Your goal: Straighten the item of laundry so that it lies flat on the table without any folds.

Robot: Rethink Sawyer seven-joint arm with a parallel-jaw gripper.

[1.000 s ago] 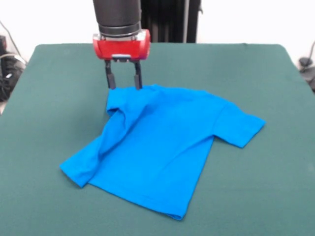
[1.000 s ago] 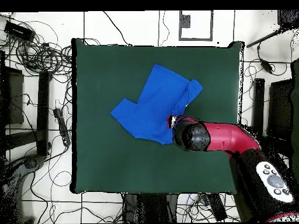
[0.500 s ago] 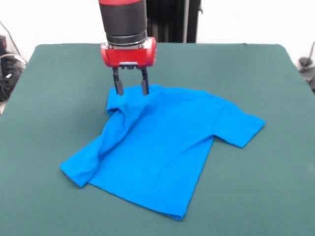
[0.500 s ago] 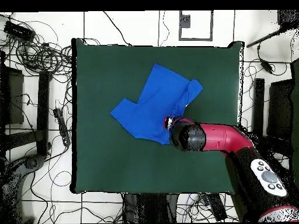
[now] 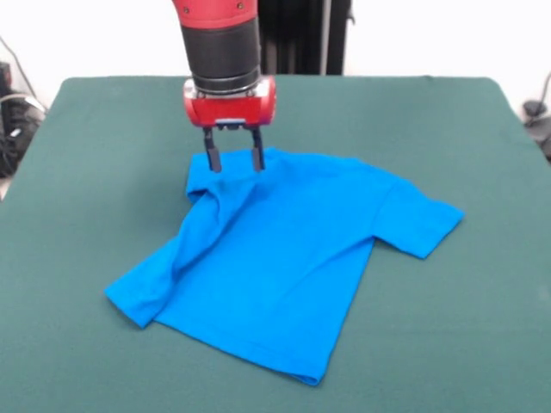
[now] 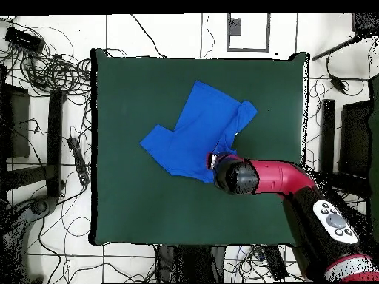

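**Gripper shifts over the shirt's far edge**

The bright blue short-sleeved T-shirt (image 5: 284,258) lies plain side up near the middle of the large dark green felt-covered table (image 5: 77,172), placed as before: one sleeve spread flat, the other side bunched into a ridge and folded under.

Over the last second the red and black arm's gripper (image 5: 233,161) has slid sideways and lower. Earlier its tips hung at the cloth's edge; now they hang over the collar-side edge beside the bunched fold, fingers (image 5: 213,159) spread apart, holding nothing.
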